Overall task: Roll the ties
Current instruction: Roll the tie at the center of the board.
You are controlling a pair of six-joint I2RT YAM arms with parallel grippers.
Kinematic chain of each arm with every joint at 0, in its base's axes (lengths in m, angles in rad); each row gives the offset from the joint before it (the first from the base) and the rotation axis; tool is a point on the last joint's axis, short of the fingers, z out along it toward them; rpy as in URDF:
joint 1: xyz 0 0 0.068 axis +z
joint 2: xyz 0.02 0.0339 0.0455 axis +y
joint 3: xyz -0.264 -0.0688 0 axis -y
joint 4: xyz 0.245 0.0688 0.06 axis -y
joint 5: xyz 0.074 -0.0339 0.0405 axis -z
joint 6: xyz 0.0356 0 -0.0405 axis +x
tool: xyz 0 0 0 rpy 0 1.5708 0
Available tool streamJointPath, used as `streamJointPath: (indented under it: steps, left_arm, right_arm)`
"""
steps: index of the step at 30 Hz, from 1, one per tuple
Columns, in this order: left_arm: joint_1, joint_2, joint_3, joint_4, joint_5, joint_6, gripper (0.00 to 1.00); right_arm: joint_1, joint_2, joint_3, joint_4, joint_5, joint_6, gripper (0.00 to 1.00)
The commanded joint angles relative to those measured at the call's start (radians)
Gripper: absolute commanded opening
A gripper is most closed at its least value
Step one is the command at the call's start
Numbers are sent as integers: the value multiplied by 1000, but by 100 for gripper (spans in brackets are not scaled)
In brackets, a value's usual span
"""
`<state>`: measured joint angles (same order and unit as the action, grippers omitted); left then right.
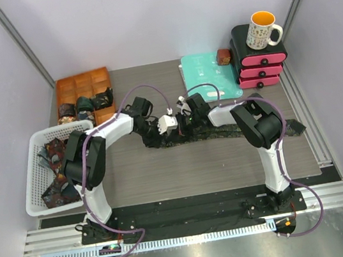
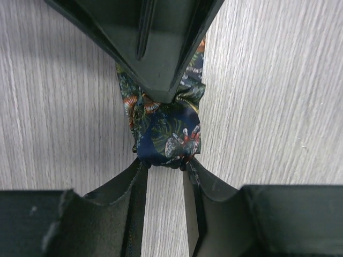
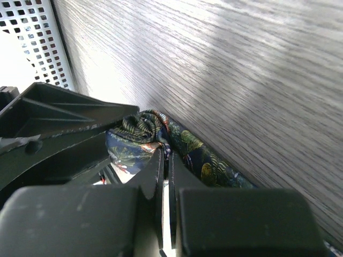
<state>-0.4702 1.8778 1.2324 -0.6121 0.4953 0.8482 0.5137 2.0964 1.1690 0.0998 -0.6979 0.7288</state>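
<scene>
Your tie (image 1: 237, 133) lies stretched across the middle of the counter (image 1: 165, 174), its left end bunched into a small fold where both arms meet. Your left gripper (image 2: 163, 165) is still partly open around that fold, one fingertip at each side. Your right gripper (image 3: 165, 155) is pressed together, its tips buried in the same bunch from the opposite side; some fabric is caught between them. More loose ties (image 1: 52, 153) sit in the white basket (image 1: 32, 146) at the left, and rolled ties (image 1: 84, 105) sit in the orange tray (image 1: 81, 84) behind it.
</scene>
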Motion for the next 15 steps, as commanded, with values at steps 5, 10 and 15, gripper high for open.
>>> streamJointPath:
  steps: [5, 10, 15]
  left_arm:
    - [-62, -22, 93, -8, 74, -40, 34]
    - [-91, 21, 122, -9, 49, -47, 38]
    - [-114, 76, 156, -28, 6, -57, 36]
  right_arm:
    - [-6, 56, 12, -57, 92, -34, 1]
    - [-6, 62, 18, -45, 84, -16, 1]
    - [-4, 62, 15, -25, 71, 11, 1]
